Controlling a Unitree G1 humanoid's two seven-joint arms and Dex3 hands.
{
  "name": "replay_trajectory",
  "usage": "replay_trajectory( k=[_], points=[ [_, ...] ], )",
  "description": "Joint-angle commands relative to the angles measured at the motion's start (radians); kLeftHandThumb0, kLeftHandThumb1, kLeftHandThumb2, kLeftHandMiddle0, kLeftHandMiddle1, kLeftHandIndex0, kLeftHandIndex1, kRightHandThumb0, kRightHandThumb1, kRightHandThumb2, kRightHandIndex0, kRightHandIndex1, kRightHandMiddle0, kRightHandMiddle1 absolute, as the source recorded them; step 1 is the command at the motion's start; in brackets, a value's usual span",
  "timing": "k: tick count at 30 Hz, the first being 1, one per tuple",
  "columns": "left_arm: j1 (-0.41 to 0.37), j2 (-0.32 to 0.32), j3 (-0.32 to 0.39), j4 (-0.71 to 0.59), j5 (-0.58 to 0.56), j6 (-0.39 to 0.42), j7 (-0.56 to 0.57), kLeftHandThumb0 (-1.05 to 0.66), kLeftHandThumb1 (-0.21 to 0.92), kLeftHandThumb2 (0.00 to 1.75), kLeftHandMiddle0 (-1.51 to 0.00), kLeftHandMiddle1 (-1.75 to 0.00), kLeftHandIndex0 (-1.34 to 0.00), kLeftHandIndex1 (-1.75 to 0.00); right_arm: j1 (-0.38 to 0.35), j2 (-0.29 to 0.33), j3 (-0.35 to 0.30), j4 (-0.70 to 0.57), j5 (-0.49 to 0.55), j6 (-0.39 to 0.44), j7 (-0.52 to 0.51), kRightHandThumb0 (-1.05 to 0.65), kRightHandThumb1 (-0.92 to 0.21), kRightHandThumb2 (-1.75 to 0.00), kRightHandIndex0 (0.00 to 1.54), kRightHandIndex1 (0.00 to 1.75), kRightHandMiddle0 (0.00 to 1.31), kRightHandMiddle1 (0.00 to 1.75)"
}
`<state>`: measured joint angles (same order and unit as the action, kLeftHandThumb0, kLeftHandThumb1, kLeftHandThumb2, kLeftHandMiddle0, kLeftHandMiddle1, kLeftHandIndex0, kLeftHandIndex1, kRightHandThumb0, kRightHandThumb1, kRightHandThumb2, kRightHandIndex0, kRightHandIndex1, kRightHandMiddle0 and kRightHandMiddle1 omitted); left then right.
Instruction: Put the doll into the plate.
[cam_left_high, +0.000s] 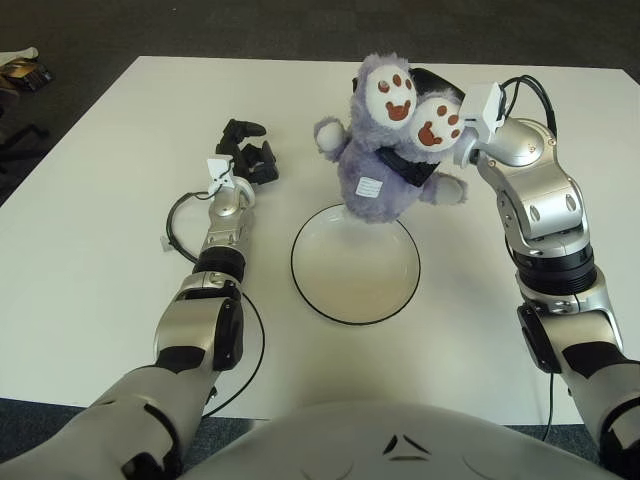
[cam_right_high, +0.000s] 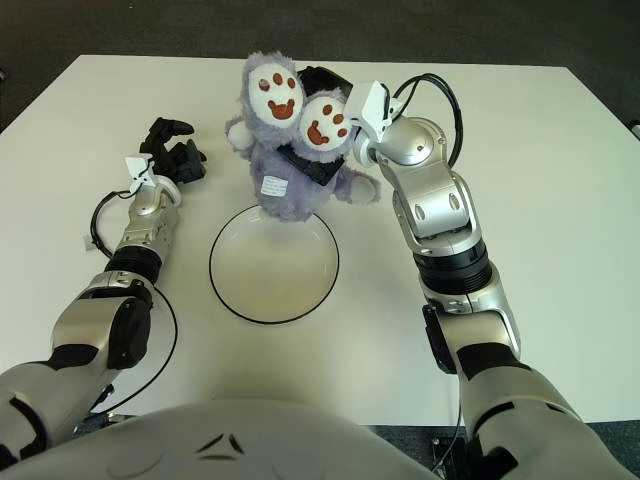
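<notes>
Left eye view: our right hand (cam_left_high: 415, 160) clamps purple plush doll (cam_left_high: 385, 150), black fingers wrapped round its belly, feet up, doll aloft over far rim of white plate (cam_left_high: 310, 290). Carry step, we judge; next: come nearer, lower, release. White tag on doll, writing unreadable. Left hand (cam_left_high: 250, 155) beside plate's left, fingers loosely curled, empty.

Bright, even overhead light; soft shadows on the table (cam_left_high: 100, 250); focus sharp.

Lavender doll (cam_left_high: 385, 165) (brown-spotted white soles), black-rimmed cream plate (cam_left_high: 355, 263).
</notes>
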<state>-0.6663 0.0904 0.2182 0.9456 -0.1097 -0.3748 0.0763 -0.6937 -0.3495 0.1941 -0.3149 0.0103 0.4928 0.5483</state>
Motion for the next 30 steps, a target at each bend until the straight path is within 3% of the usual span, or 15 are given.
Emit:
replay_trajectory(
  k=[1,11,30],
  points=[
    [0.009,0.003,0.003,0.048,0.001,0.023,-0.003,-0.01,0.21,1.43,-0.71,-1.75,-0.49,-1.66,-0.012,-0.004,-0.001,0.022,-0.003,-0.057,0.004,0.57,-0.09,-1.59,0.8,1.75,1.06,1.75],
    [-0.013,0.022,0.01,0.098,0.0,-0.005,0.006,-0.01,0.21,1.43,-0.71,-1.75,-0.47,-1.69,-0.026,0.026,-0.004,0.092,0.026,-0.149,0.027,0.57,-0.09,-1.6,0.8,1.75,1.09,1.75],
    [0.045,0.044,0.049,0.025,-0.001,-0.019,0.129,-0.01,0.21,1.44,-0.72,-1.75,-0.47,-1.68,-0.076,0.029,0.011,0.133,0.078,-0.19,0.157,0.57,-0.09,-1.59,0.8,1.75,1.06,1.75]
  ],
)
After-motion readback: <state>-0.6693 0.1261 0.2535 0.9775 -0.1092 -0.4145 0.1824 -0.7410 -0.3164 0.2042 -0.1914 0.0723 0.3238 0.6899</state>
